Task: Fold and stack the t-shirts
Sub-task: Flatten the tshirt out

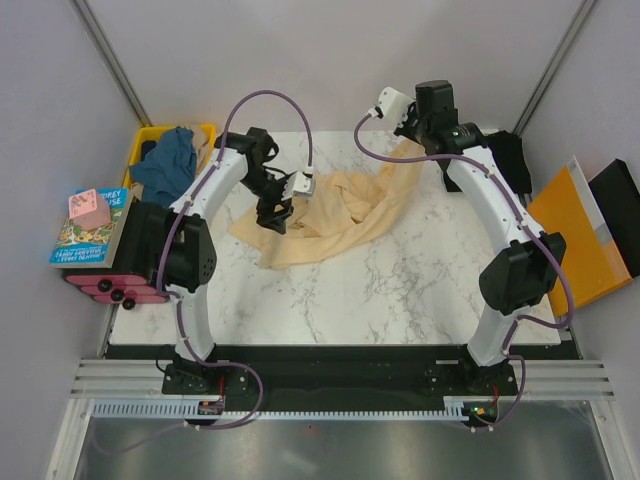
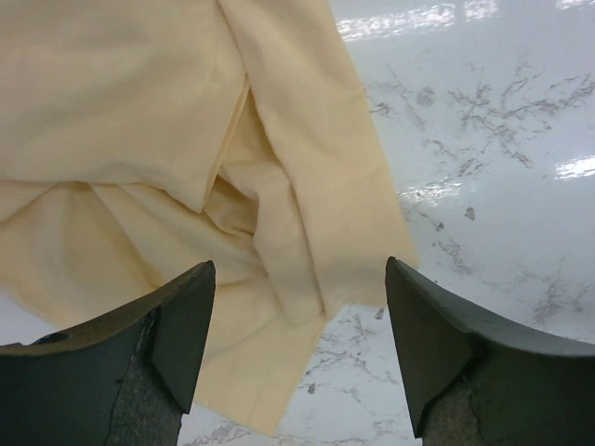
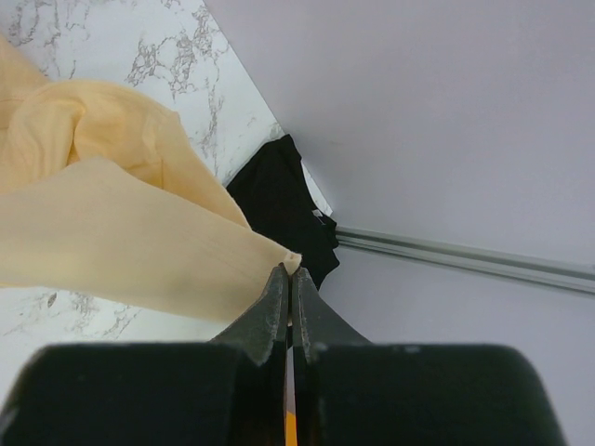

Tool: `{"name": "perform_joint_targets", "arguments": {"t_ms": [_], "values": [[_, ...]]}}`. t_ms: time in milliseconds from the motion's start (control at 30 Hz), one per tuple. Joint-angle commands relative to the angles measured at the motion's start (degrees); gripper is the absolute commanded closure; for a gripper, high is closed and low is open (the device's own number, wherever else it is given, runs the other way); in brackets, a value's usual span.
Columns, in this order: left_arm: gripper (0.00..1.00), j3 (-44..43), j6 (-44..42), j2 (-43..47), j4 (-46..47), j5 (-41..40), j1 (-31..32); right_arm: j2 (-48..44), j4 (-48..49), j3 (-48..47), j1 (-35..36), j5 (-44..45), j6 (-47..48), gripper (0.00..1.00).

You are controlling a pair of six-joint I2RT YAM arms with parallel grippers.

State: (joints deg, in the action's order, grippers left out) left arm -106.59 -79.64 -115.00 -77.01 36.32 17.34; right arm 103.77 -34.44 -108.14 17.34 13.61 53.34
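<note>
- Three t-shirts are in play: the cream one (image 1: 335,215) lies crumpled across the far half of the table (image 1: 400,290), the black one (image 3: 279,200) hangs at the far right corner, and the teal one (image 1: 168,165) sits heaped in the yellow crate (image 1: 207,131) off the far left corner.
- None of them looks folded yet, so I judge the task to be at an early stage, with the cream shirt being spread out.
- Right jaws are pressed together, pinching only the very tip of a cream corner and holding it up off the table near the black shirt.
- Left jaws stand spread above the shirt's near left edge, with nothing between them; layered cloth and bare marble show below.
- Risk: the right pinch holds so little cloth that a tug could pull the corner free and drop it.
- Risk: the cloth under the left jaws lies in overlapping layers, so closing there may catch two layers and lock in the wrinkles.
- Risk: hauling further right could drag the shirt over the black one or off the table's edge.
- Writing: no label or print shows on any shirt; a book (image 1: 85,238) left of the table carries a title too small to read with certainty.
</note>
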Motion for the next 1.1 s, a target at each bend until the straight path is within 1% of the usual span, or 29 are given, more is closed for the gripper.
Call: {"name": "perform_joint_targets", "arguments": {"t_ms": [0,100,167,233,467,833,900,1067], "values": [[0.21,-3.98,-0.87,-4.96,-9.12,-1.94,-3.37,-1.2,2.36,-0.23,-0.12,1.07,-0.69,1.0],[0.24,-3.98,-1.05,-8.57,-9.21,-4.76,-4.77,-1.11,2.27,-0.14,0.06,0.9,-1.49,1.0],[0.29,-3.28,-2.45,-10.5,-11.04,-6.08,-5.74,-1.2,2.36,0.03,0.15,1.07,-1.84,1.0],[0.32,-0.31,-3.24,-10.51,-11.14,-7.83,-5.92,-1.28,2.27,0.12,0.15,1.16,-1.92,1.0],[0.32,6.21,-6.15,-5.94,-11.14,-8.63,-6.53,-0.93,2.53,0.56,0.41,1.42,-2.28,1.0],[0.34,9.82,-6.32,0.03,-11.14,-8.63,-6.8,0.56,2.71,-0.49,0.94,1.6,-2.63,1.0],[0.36,9.47,-5.97,0.48,-11.14,-8.02,-6.8,0.91,2.79,-0.58,0.94,1.51,-2.63,1.0],[0.36,10.34,-5.88,0.48,-11.14,-5.82,-6.36,1.61,2.71,-1.2,1.2,0.99,-2.72,1.0]]}}
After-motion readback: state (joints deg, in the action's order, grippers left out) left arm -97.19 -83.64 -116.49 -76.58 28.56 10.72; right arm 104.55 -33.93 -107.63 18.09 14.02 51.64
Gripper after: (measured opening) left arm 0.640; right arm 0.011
